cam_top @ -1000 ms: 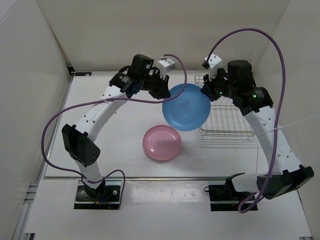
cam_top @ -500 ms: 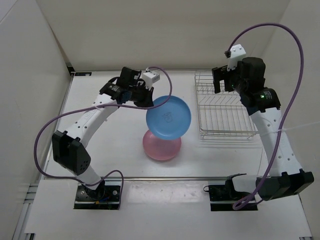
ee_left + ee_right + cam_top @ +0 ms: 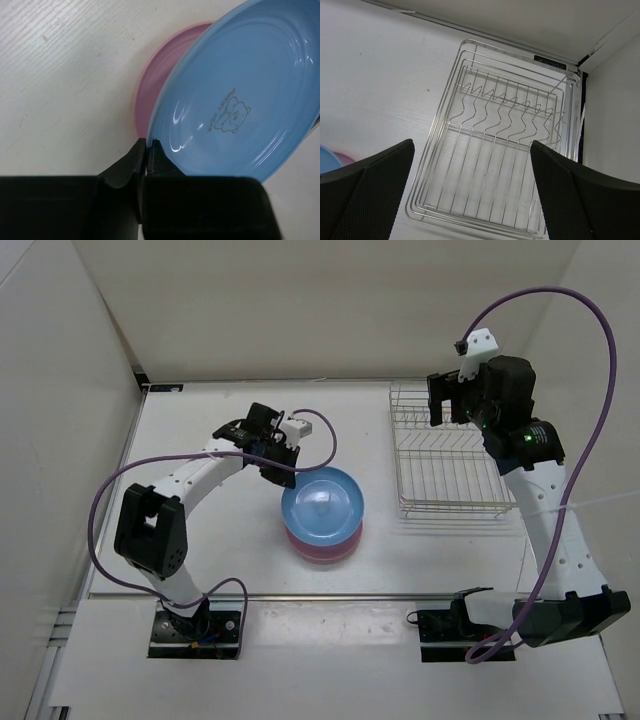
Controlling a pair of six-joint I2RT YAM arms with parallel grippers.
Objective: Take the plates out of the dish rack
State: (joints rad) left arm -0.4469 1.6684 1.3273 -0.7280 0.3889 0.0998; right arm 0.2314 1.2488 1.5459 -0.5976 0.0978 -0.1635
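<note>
Between the pinched fingers of the left end effector (image 3: 146, 150) sits the near rim of the blue plate (image 3: 240, 90), which is tilted over the pink plate (image 3: 150, 80) on the worktop (image 3: 60, 75). To finish well, I'd lower that rim until the blue plate nests flat and centred on the pink one. Then I'd part the fingers and back out low and sideways, so neither plate gets dragged. Off to the right, the right end effector (image 3: 472, 145) hangs wide apart, holding nothing, above the rack (image 3: 510, 115), which holds no plates.
</note>
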